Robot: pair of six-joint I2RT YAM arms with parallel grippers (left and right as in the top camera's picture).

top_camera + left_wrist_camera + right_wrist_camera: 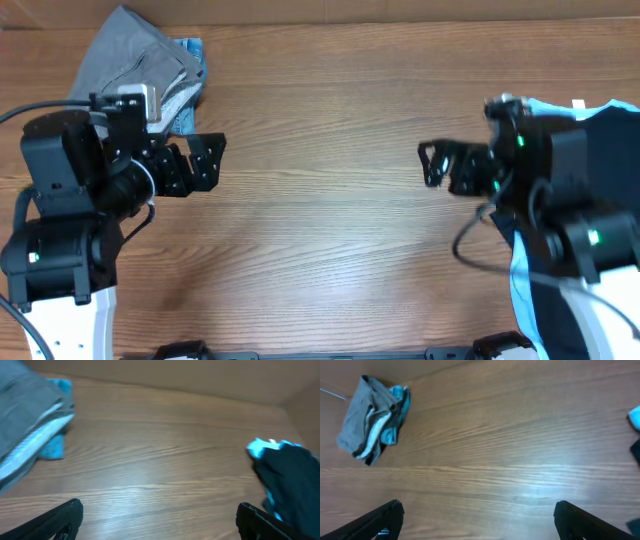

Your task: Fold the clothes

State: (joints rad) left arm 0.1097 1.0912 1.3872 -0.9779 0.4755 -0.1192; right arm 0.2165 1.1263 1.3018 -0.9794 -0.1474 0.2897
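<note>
Left arm base is closest to the overhead lens. The left gripper (214,162) is held above the table (330,240), pointing toward centre. Jaws spread wide, nothing between them; in the left wrist view its black fingers (62,519) sit at the bottom corners with bare wood between.

Just behind it, top-left corner: grey pile (135,52). It's soft knit, bunched and roughly folded, with a white band and a light blue piece poking out at the edge. It looks parked there as a done or set-aside stack, out of the work zone, though it's lumpy rather than flat.

The table is brown wood grain, smooth and slightly glossy, with glare in the wrist views. The middle is bare, likely kept as folding space.

The right gripper (428,166) mirrors the left one, facing inward above the wood with jaws wide apart and holding nothing.

Far right: black garment (608,112), dark fabric with light blue edges, mostly hidden under the right arm and running down that edge. Its shape can't be read. Probably the next item to fold, and neither gripper touches it. Both arms read as a neutral ready pose, with no grasp started.
</note>
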